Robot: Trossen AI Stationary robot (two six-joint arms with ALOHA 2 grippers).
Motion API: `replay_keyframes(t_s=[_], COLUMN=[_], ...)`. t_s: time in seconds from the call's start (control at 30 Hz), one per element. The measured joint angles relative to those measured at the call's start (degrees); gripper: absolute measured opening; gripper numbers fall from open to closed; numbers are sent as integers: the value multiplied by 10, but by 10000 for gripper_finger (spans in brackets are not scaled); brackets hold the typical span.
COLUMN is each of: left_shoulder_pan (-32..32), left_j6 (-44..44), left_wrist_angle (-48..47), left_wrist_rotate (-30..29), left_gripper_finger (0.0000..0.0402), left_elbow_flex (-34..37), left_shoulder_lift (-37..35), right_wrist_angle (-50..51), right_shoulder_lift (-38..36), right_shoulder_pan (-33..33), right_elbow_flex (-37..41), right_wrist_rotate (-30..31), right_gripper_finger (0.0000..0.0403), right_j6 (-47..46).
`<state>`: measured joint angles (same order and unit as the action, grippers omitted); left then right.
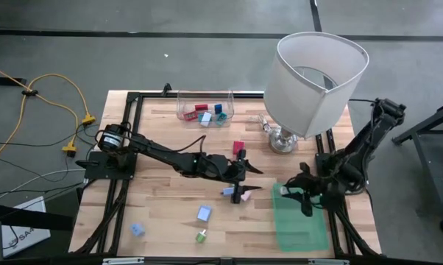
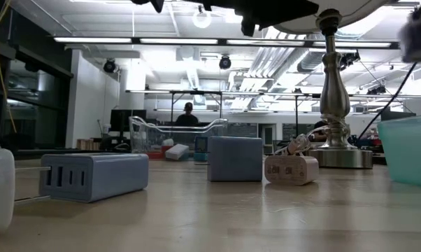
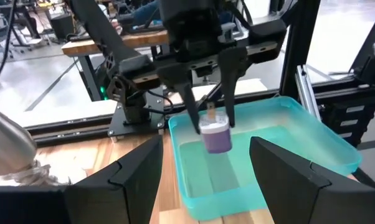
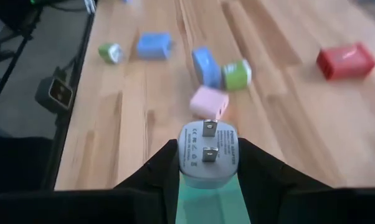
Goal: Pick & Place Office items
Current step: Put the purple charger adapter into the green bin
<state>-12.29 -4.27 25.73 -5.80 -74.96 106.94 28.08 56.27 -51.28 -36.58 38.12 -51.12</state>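
Right gripper (image 3: 211, 121) is clamped on a purple charger plug (image 3: 216, 135), prongs out, hanging just over the teal bin (image 3: 327, 134), likely for a drop. Left gripper (image 1: 245, 181) waits spread, empty, pink piece (image 4: 209, 102) just beside it.

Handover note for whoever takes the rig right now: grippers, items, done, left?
Right gripper: shut on a purple charger plug, held above the teal bin.
Left gripper: open, at mid-table near the blue piece and pink piece, holding nothing.
Done: several pieces already sit in the clear tray at the far edge.
Left: release the plug; still loose on the table are the red piece, the pink piece, three light blue pieces and two green pieces.
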Motion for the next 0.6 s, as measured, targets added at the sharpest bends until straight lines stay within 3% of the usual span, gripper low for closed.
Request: replay_keyframes(t_s=[0.23,0.6], left_shoulder_pan=[0,0], left_j6=[1,2], left_wrist_angle=[-13,-13], left_wrist_rotate=[0,0], left_gripper_finger=[232,232], left_elbow_flex=[0,0], left_shoulder_lift=[0,0], right_wrist_angle=[14,13], right_shoulder_lift=[76,257], right_shoulder_pan=[-22,-22], right_elbow_flex=[0,0], right_wrist_rotate=[-1,-7], right_gripper_finger=[122,125], right_j6=[-97,-232])
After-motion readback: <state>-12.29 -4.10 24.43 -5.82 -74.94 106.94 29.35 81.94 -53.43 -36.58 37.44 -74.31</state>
